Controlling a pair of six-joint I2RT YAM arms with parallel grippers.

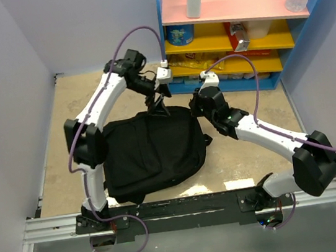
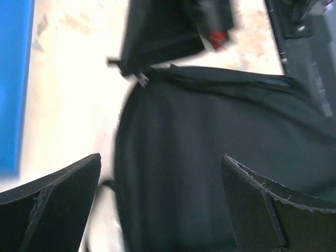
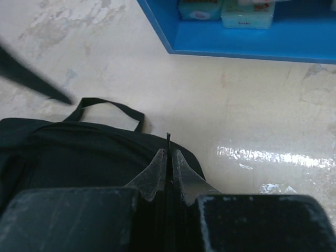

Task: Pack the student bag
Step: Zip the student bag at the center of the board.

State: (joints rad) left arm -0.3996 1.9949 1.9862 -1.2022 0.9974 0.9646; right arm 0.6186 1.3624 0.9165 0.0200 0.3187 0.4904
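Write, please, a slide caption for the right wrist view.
Right gripper shut on a thin black tab at the edge of the backpack, blue shelf behind.

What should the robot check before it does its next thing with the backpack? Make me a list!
1. Is the backpack lying flat on the table? Ok.
2. Is the left gripper ready to grab? Ok, its jaws are wide open over the backpack.
3. Is the right gripper holding on? Ok, its jaws are shut on a thin dark bit at the backpack's edge.
4. Is the backpack opened up? Cannot tell, no opening shows in any view.
5. Is the handle loop free? Ok, nothing lies on it.
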